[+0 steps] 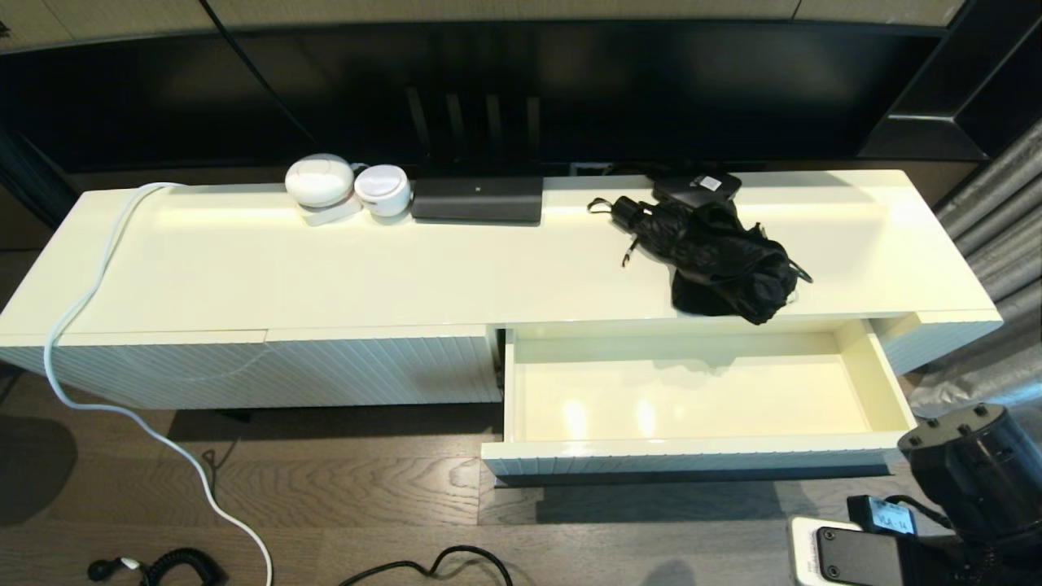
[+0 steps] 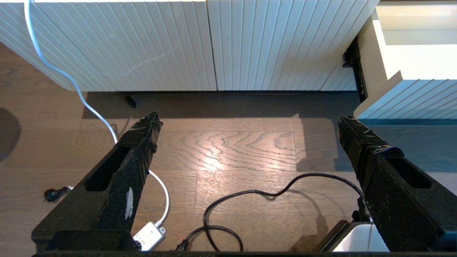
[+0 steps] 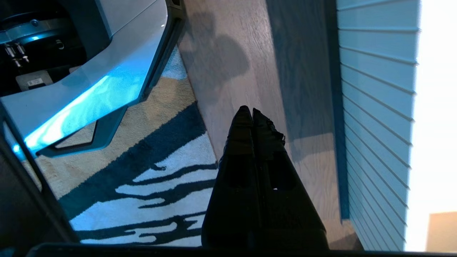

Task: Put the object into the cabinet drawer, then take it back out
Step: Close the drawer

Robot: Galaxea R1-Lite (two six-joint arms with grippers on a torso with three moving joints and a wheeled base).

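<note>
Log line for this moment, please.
cabinet drawer: open, empty | umbrella: on cabinet top | left gripper: open | right gripper: shut, empty

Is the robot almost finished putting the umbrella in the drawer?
Hard to tell. The cabinet drawer is pulled open and looks bare inside. The black umbrella lies on the cabinet top, just behind the drawer. Neither gripper holds anything: the left gripper hangs open above the floor, and the right gripper is shut, low beside the drawer front. These pictures can't show whether the umbrella has already gone in and come out.
</note>
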